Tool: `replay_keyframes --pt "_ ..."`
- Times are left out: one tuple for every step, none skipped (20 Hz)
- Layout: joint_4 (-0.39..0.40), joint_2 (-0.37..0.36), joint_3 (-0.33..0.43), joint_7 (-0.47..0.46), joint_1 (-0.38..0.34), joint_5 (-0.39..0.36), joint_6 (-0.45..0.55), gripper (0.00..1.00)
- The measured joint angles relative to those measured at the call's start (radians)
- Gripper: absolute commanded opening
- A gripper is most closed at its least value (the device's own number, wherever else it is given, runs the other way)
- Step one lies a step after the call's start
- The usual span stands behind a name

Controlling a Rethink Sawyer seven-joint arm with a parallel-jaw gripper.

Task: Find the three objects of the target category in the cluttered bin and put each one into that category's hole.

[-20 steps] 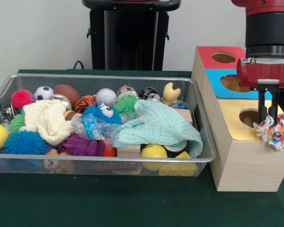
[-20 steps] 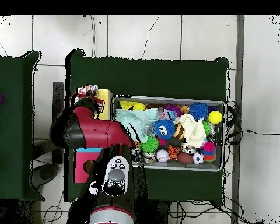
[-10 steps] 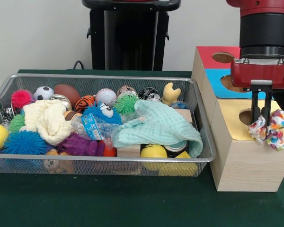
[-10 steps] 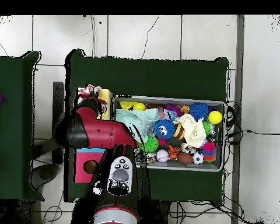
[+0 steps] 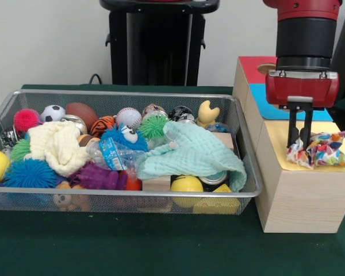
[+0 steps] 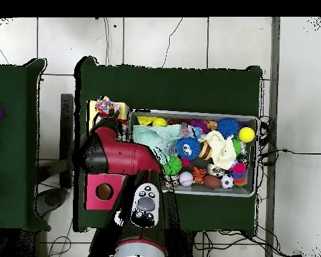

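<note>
Red-and-black gripper (image 5: 299, 138) hangs over the yellow section of the sorting box (image 5: 302, 190), fingers pointing down at a slant and close together, tips at the left edge of a multicoloured cloth bundle (image 5: 320, 150). The fingers still pinch a fold of the fabric; the gap between them looks narrow. The bundle lies slumped and spread on the yellow top, right where that section's hole would be, so the hole is covered and not visible. In the overhead view the bundle (image 6: 108, 106) sits at the yellow end of the box, just beyond the arm.

Handling, as a judgement: the bundle looks light, soft and floppy, not fragile and not slippery. It drapes and bunches, so it can bridge a hole instead of dropping. A pinch on a thick gathered fold near the middle would hold best; an edge grab lets it trail.

Beside the box, the wire bin (image 5: 241, 172) is full: a mint cloth (image 5: 195, 152) and a cream cloth (image 5: 57, 146) lie on top, among spiky balls, sports balls and a plastic bottle (image 5: 106, 154).
</note>
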Motion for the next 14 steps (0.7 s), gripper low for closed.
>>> replay_keyframes --pt "0.006 -0.003 0.000 0.000 0.000 0.000 0.000 0.00" --pt "0.012 -0.006 0.000 0.000 0.000 0.000 0.000 0.00" --pt "0.022 -0.010 0.000 0.000 0.000 0.000 0.000 0.00" --pt "0.025 -0.012 0.000 0.000 0.000 0.000 0.000 0.00" --pt "0.031 -0.013 0.000 0.000 0.000 0.000 0.000 0.00" --pt "0.036 -0.015 0.000 0.000 0.000 0.000 0.000 0.00" --pt "0.040 -0.015 0.000 0.000 0.000 0.000 -0.002 0.00" --pt "0.045 -0.015 0.000 0.000 0.001 0.000 -0.006 0.00" --pt "0.048 -0.015 0.000 0.000 0.002 0.000 -0.013 0.00" --pt "0.051 -0.015 0.000 0.000 0.003 0.000 -0.019 0.00" --pt "0.054 -0.015 0.000 0.000 0.004 0.000 -0.029 0.00" --pt "0.056 -0.015 0.000 0.000 0.005 0.000 -0.034 0.00" --pt "0.059 -0.015 0.000 0.000 0.006 0.000 -0.042 0.00" --pt "0.061 -0.014 0.000 0.000 0.007 0.000 -0.049 0.00"
